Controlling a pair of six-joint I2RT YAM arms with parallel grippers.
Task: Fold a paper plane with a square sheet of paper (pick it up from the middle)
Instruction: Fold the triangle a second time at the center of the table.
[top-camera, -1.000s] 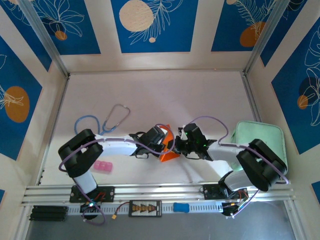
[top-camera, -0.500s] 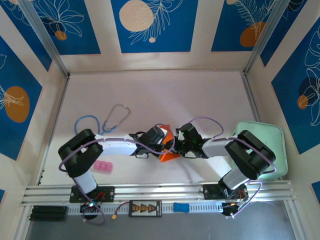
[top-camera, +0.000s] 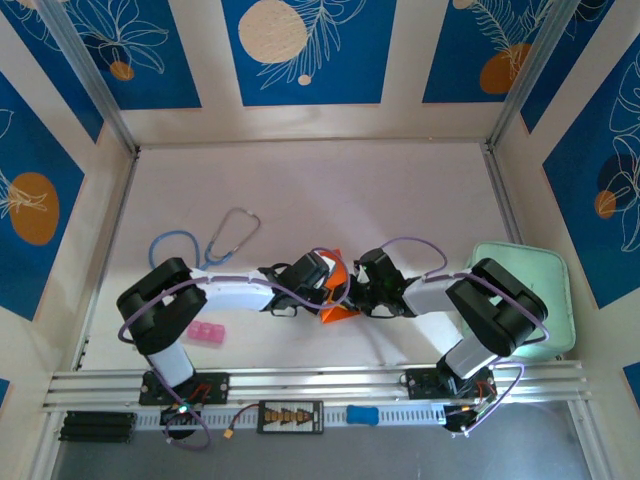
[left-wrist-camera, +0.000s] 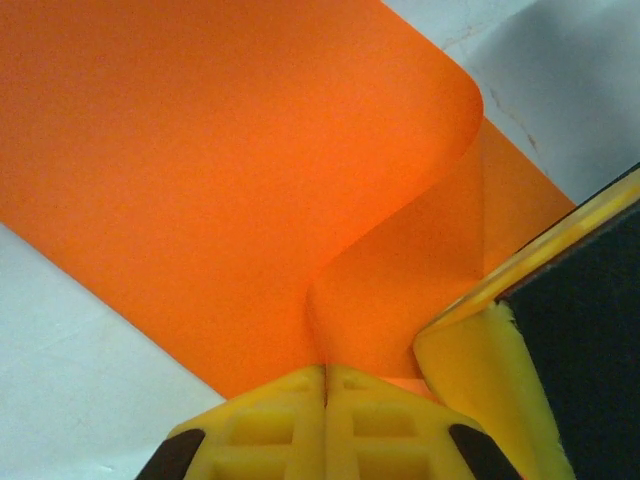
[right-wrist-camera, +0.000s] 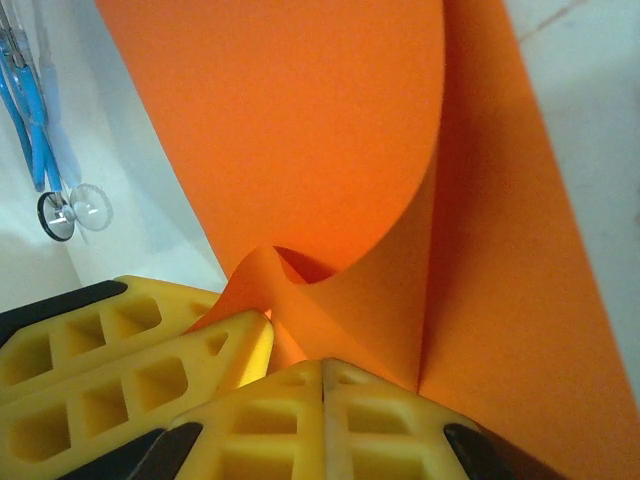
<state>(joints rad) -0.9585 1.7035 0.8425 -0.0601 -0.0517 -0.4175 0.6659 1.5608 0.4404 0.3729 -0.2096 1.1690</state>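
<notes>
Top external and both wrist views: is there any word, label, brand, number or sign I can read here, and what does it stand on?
No text can be read in these views.
square sheet of paper: plain orange, no print on it.
wall panels: leaf and circle drawings, no words.
small board on the front rail: any marking is too small to read.
pink block: no lettering that can be made out.
</notes>
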